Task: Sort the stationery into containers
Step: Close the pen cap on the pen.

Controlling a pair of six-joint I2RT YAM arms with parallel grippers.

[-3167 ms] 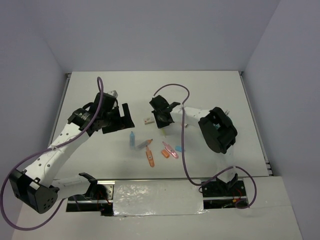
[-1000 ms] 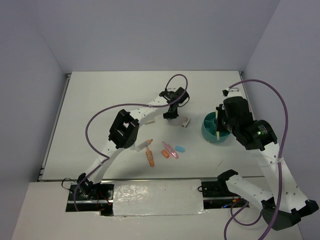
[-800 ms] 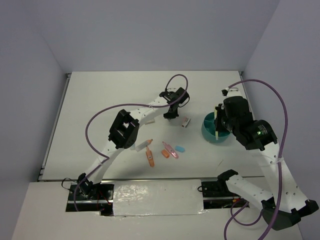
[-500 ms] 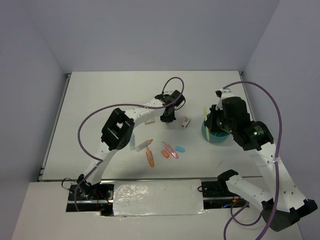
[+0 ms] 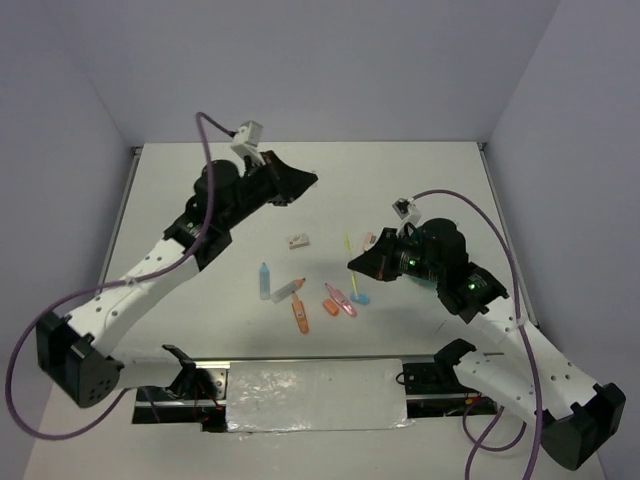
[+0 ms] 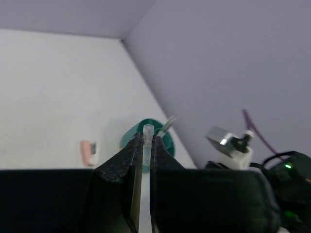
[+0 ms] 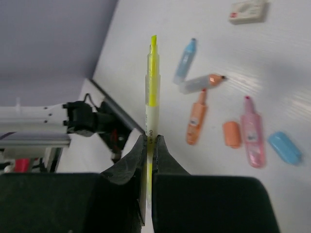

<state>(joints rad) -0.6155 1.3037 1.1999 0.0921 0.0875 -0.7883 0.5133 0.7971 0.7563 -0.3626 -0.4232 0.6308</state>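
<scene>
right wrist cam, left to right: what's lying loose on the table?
Light blue tube → orange eraser → pink highlighter → blue eraser. Left out: grey pen and orange highlighter, which overlap between tube and orange eraser; white eraser, up top over the pink highlighter's span.

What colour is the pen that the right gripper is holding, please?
Yellow pen, pale lower barrel; clearest in the right wrist view.

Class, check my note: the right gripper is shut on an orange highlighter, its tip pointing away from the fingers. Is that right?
Not quite. The highlighter in the right gripper is yellow, not orange, as the right wrist view shows. The rest holds: the gripper is shut on it, tip pointing away from the fingers.
</scene>
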